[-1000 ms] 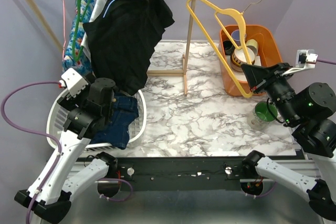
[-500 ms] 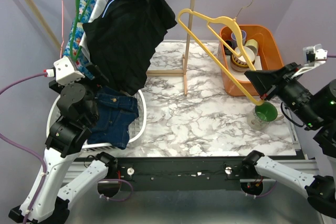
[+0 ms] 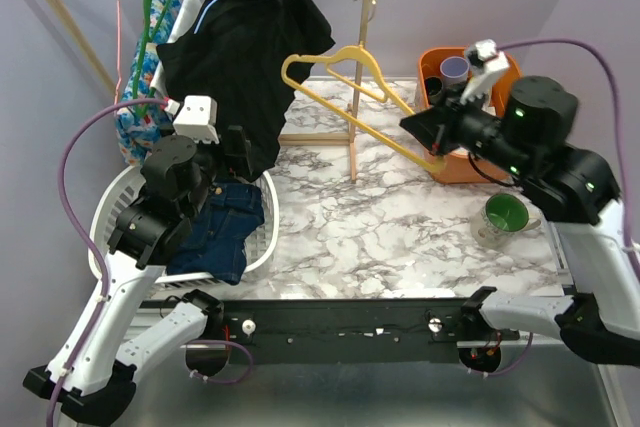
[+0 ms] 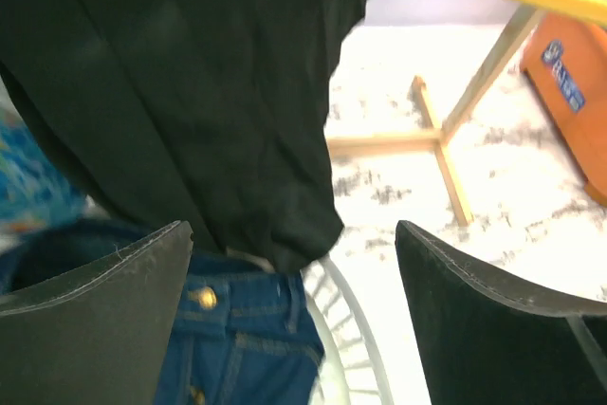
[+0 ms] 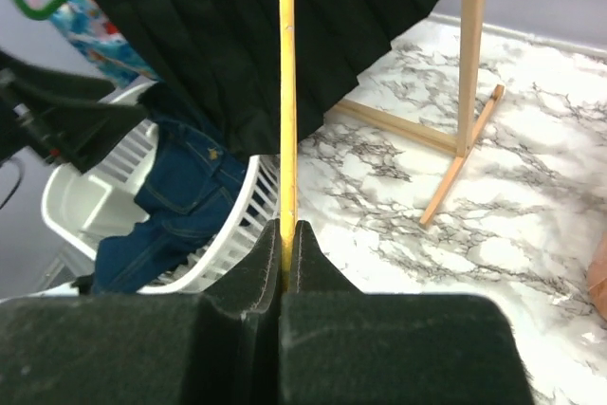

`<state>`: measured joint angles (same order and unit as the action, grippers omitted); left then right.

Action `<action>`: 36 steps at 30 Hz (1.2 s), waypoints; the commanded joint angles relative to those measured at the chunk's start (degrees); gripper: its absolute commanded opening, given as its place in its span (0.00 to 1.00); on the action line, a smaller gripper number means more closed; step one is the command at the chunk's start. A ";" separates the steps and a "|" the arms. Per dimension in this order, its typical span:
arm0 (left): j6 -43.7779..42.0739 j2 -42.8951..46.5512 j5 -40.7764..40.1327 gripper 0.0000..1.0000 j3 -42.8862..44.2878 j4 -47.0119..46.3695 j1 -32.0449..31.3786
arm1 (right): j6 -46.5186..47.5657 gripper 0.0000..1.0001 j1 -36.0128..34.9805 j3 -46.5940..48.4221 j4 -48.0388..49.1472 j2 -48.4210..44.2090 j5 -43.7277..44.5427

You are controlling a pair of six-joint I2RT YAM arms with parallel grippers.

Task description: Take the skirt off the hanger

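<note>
The black skirt (image 3: pixel 240 62) hangs from the light-blue hanger (image 3: pixel 212 4) on the rail at the back left. Its lower hem fills the left wrist view (image 4: pixel 190 92). My left gripper (image 3: pixel 240 150) is open and empty, just below and in front of that hem (image 4: pixel 294 234), not touching it. My right gripper (image 3: pixel 424 133) is shut on one end of a yellow hanger (image 3: pixel 345 97) and holds it in the air over the table's middle. In the right wrist view the hanger (image 5: pixel 286 92) runs straight up from the closed jaws (image 5: pixel 287 234), with the skirt (image 5: pixel 237 35) behind it.
A white laundry basket (image 3: pixel 262 239) holding a denim garment (image 3: pixel 222 227) sits under the skirt. The wooden rack post (image 3: pixel 362 67) stands mid-table. An orange bin (image 3: pixel 455 165) of cups and a green cup (image 3: pixel 505 215) are at the right. A green hanger (image 3: pixel 152 22) with a floral garment hangs left.
My right arm has swung left, carrying the yellow hanger from over the orange bin to mid-table. My left gripper has turned and risen towards the skirt's hem.
</note>
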<state>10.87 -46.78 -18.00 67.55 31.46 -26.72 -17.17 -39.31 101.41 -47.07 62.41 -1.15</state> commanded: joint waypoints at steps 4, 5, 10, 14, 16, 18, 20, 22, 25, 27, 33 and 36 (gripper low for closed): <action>16.45 0.73 -1.17 0.99 -1.10 15.64 0.18 | 0.12 0.01 0.20 9.58 5.75 10.35 7.64; 18.72 0.82 -0.81 0.99 -1.80 16.43 0.18 | 0.47 0.01 0.20 10.47 6.11 11.40 8.96; 31.82 -0.23 -6.52 0.95 -3.92 26.97 0.18 | 2.57 0.01 -0.33 14.00 10.14 16.07 11.16; 38.16 -3.22 -8.01 0.95 -3.91 34.88 0.18 | 3.98 0.01 -1.03 10.31 17.34 14.58 13.88; 38.78 -4.71 -8.63 0.96 -4.44 37.61 0.18 | 4.94 0.01 -1.21 8.55 20.68 14.14 14.59; 38.96 -5.24 -8.98 0.96 -5.05 38.49 0.18 | 5.74 0.01 -1.21 9.50 21.58 15.28 14.77; 38.52 -4.98 -8.20 0.96 -5.58 38.24 0.18 | 6.88 0.01 -1.29 10.82 21.84 17.29 14.95; 38.87 -4.11 -7.23 0.96 -6.29 38.06 0.18 | 7.67 0.01 -1.30 13.19 21.58 19.05 15.47; 39.75 -2.96 -6.44 0.96 -8.22 37.09 0.18 | 8.11 0.01 -1.38 16.79 20.62 22.57 16.35; 40.19 -2.35 -6.61 0.96 -9.36 37.00 0.18 | 7.94 0.01 -1.38 18.21 20.09 24.59 16.88; 40.01 -2.43 -5.20 0.96 -11.82 37.00 0.18 | 7.59 0.01 -2.35 18.30 20.35 27.06 17.40; 39.75 -2.00 -4.42 0.96 -12.96 35.25 0.18 | 8.03 0.01 -2.70 18.56 19.91 28.46 20.20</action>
<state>49.76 -49.65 -23.66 56.29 67.57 -26.72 -10.39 -41.19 117.86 -29.17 89.62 13.96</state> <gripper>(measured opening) 0.958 0.045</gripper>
